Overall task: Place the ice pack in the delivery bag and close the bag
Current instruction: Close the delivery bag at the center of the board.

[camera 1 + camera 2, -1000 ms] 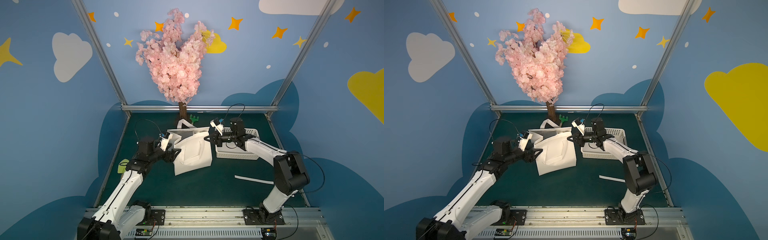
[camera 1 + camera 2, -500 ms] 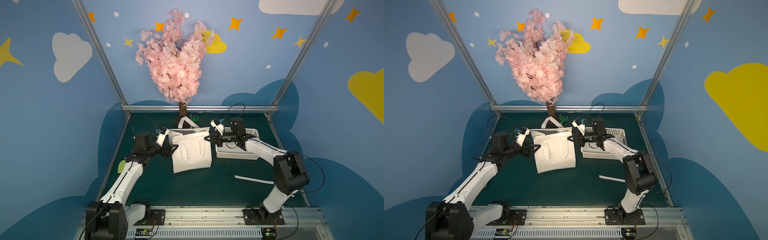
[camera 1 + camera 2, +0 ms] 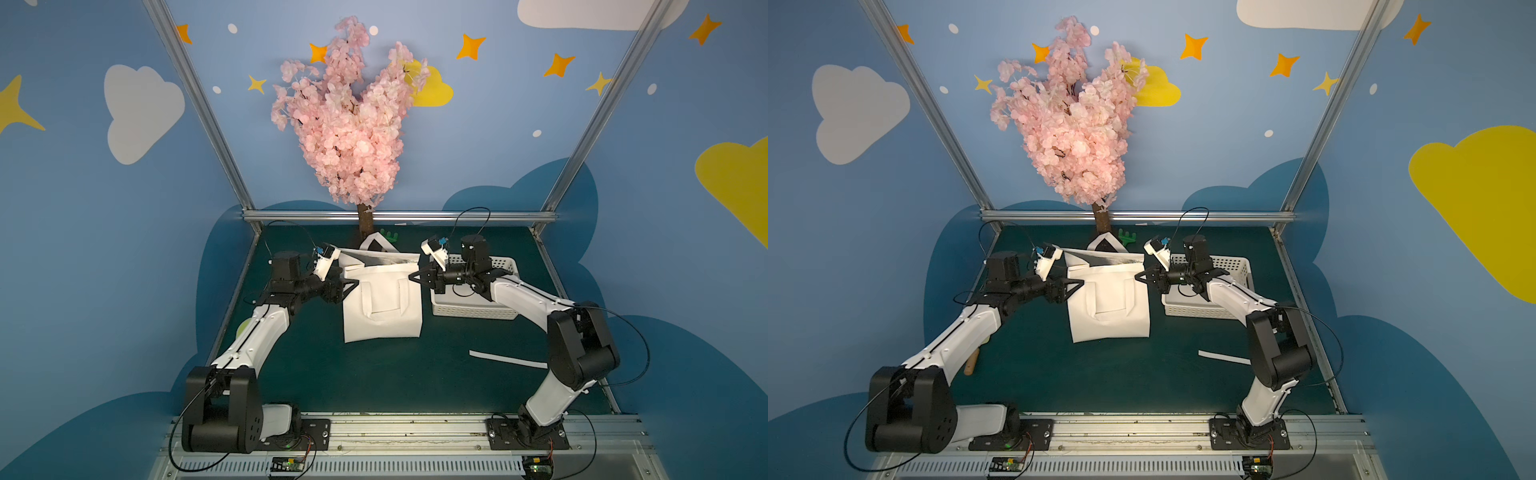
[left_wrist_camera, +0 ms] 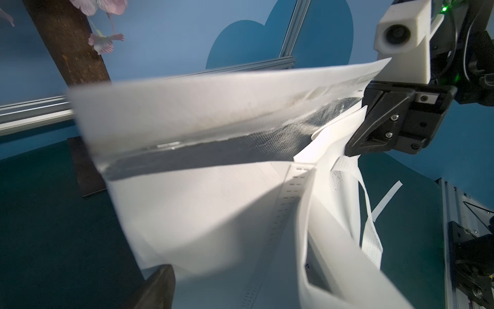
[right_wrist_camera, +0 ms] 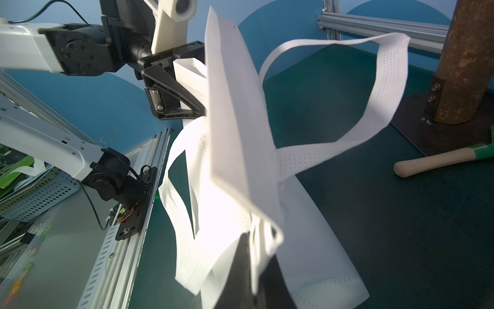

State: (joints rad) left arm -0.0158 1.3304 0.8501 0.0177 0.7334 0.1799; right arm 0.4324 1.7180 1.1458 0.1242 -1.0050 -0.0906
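The delivery bag (image 3: 380,305) is white with a silver lining (image 4: 240,144). It hangs square above the green mat between both arms, its mouth slightly open at the top. My right gripper (image 3: 413,277) is shut on the bag's upper right corner, and white fabric is pinched between its fingers (image 5: 240,270). My left gripper (image 3: 353,286) is at the bag's upper left edge. Its jaws stand apart around a fold of that edge, as the right wrist view shows of the left gripper (image 5: 199,83). One loop handle (image 5: 374,107) hangs loose behind. The ice pack is not in view.
A white perforated basket (image 3: 473,309) stands right of the bag, under my right arm. A loose white strip (image 3: 507,359) lies on the mat at front right. The tree trunk (image 3: 365,222) and a green toy rake (image 3: 390,237) are behind the bag. A wooden handle (image 3: 971,363) lies under my left arm.
The bag has swung from tilted and pulled leftward to hanging square. My left gripper moved back toward the bag's left edge and its jaws opened slightly. The right arm stayed put.
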